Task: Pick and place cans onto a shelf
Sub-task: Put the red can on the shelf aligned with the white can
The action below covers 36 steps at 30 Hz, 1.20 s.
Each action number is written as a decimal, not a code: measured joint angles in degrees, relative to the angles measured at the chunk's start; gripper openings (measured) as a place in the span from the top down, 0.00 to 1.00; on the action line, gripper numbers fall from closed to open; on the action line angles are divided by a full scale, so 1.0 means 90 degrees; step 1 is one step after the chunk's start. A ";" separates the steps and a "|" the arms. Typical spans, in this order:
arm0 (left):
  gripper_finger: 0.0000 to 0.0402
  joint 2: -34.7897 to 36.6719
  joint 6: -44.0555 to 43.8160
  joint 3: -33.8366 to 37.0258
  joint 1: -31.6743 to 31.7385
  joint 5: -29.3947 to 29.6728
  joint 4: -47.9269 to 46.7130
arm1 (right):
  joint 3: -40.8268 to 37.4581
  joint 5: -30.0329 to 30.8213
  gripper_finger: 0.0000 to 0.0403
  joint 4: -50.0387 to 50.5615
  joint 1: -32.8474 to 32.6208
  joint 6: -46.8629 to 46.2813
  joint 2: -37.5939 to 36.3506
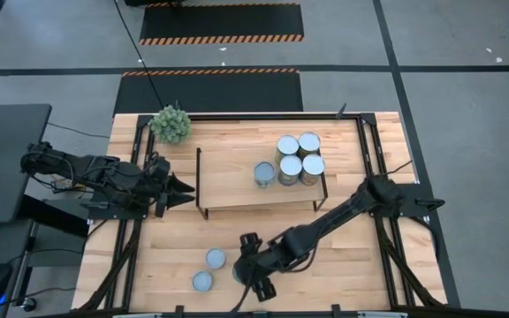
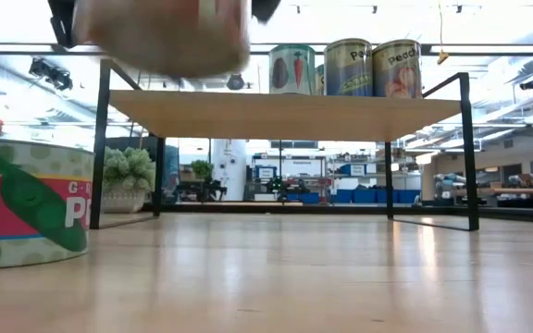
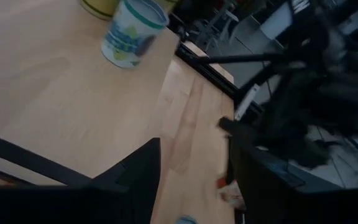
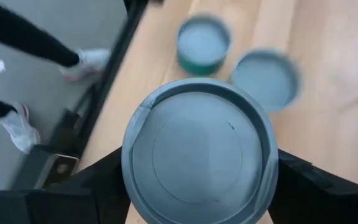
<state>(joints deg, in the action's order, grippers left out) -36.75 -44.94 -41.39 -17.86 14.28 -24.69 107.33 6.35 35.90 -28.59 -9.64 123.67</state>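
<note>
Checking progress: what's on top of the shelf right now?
Five upright cans stand on the shelf, toward its right end. The low view shows three labels; the others are hidden behind them.

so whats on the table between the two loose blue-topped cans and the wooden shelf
In the high view, only bare light-wood tabletop lies between the two loose pale-blue-topped cans and the low wooden shelf. The right gripper sits beside those cans, not in that stretch.

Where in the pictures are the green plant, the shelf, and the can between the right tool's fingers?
green plant [image 1: 170, 124], high view, middle of its foliage.
shelf [image 1: 232, 181], high view, bare part of its wooden board.
can between the right tool's fingers [image 4: 197, 149], right wrist view, centre of its grey top.
</note>
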 joint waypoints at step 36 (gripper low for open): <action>0.50 0.0000 0.2050 0.0000 0.1837 0.1365 0.0755 | 0.0478 -0.0069 0.28 0.1563 0.3993 0.0143 -0.2301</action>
<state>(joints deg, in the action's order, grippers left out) -36.75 -26.49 -41.39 -1.32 26.56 -17.89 111.63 5.73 49.97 7.35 -8.35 102.96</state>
